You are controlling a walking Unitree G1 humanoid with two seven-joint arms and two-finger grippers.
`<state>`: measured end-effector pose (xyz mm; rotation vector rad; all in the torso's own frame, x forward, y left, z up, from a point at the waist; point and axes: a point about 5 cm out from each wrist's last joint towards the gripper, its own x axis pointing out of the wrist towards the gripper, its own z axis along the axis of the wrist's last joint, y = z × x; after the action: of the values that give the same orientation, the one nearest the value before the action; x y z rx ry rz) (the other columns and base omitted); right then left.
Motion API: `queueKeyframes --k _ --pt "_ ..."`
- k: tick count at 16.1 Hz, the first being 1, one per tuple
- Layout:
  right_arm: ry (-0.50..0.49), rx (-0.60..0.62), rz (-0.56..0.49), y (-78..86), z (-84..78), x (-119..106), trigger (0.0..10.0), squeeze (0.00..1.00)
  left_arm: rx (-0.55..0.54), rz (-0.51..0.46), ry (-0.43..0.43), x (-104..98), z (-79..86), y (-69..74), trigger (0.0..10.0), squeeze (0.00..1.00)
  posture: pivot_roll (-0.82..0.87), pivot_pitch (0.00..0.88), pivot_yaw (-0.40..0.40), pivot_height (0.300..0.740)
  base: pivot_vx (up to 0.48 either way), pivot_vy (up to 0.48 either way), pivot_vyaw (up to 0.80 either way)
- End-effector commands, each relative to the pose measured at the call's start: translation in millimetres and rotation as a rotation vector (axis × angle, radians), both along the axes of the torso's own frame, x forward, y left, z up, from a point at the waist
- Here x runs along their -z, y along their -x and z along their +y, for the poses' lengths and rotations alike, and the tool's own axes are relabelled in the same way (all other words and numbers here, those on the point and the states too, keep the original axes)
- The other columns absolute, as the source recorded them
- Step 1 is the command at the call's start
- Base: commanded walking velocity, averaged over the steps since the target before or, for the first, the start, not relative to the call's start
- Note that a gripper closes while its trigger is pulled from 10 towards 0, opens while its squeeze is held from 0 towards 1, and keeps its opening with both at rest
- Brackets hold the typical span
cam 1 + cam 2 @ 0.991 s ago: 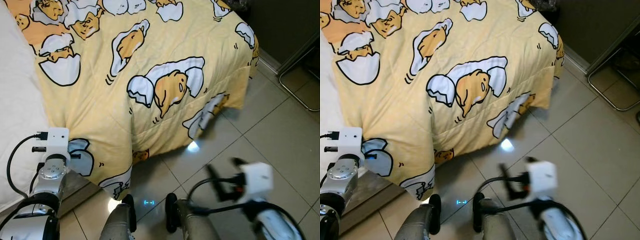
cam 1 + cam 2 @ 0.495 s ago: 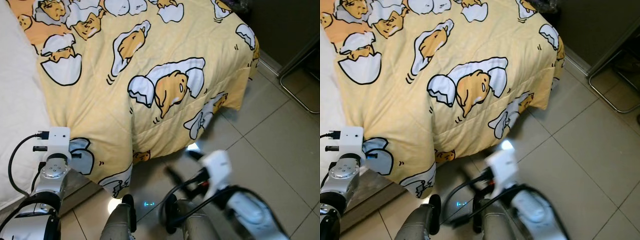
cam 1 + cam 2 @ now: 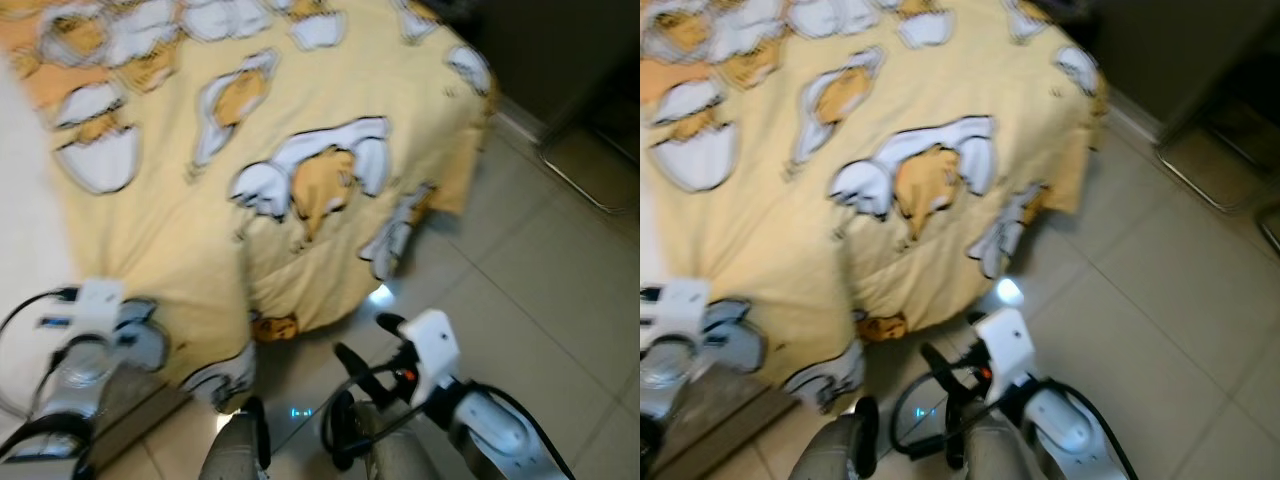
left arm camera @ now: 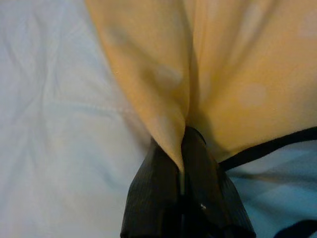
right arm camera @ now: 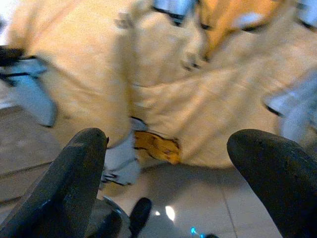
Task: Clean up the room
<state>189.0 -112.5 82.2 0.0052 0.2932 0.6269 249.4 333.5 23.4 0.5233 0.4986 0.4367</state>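
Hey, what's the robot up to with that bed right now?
The robot stands at the side of a bed covered by a yellow quilt printed with cartoon eggs. Its left end effector is shut on a fold of that quilt near the white sheet. The right end effector is open, high over the tiled floor, facing the quilt's hanging edge. The head views are blurred.

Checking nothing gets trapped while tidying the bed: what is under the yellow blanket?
Beside the yellow blanket a white sheet shows, so it likely runs on beneath. Tiled floor lies below the hanging edge. Anything else underneath is covered. The left gripper pinches a fold.
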Motion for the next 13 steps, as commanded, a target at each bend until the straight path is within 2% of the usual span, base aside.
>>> queueKeyframes --k 1,3,6,7,8,10,11,13 --pt "-0.004 0.027 0.001 2.9 -3.5 -0.2 10.0 0.7 -0.184 0.192 -0.053 21.7 32.4 51.1 0.0 0.0 -0.14 0.287 -0.021 0.736 0.0 0.0 0.0" --pt "0.002 0.055 0.009 6.3 -8.7 2.1 10.0 0.71 -0.169 0.236 -0.146 14.8 46.0 57.5 0.0 0.0 -0.14 0.284 -0.022 0.736 0.0 0.0 0.0" --pt "0.008 0.09 0.01 8.0 -15.7 2.4 10.0 0.71 -0.244 0.256 -0.141 16.3 55.8 72.1 0.0 0.0 -0.15 0.279 -0.021 0.736 0.0 0.0 0.0" --pt "0.009 0.096 0.013 9.1 -17.5 2.6 10.0 0.72 -0.303 0.275 -0.141 18.0 61.7 83.2 0.0 0.0 -0.15 0.276 -0.021 0.736 0.0 0.0 0.0" --pt "0.01 0.098 0.013 9.6 -18.2 2.7 10.0 0.72 -0.33 0.283 -0.144 18.2 64.7 88.1 0.0 0.0 -0.15 0.276 -0.021 0.736 0.0 0.0 0.0" --pt "0.015 0.108 0.016 11.2 -20.3 3.1 10.0 0.72 -0.403 0.311 -0.184 13.0 79.9 105.1 0.0 0.0 -0.15 0.271 -0.022 0.736 0.0 0.0 0.0" --pt "0.017 0.113 0.021 13.4 -22.5 3.7 10.0 0.72 -0.443 0.337 -0.252 1.2 97.2 117.2 0.0 0.0 -0.16 0.266 -0.025 0.736 0.0 0.0 0.0" --pt "0.019 0.114 0.025 14.6 -23.5 4.4 10.0 0.72 -0.427 0.34 -0.303 -8.1 104.8 116.0 0.0 0.0 -0.15 0.266 -0.027 0.736 0.0 0.0 0.0"
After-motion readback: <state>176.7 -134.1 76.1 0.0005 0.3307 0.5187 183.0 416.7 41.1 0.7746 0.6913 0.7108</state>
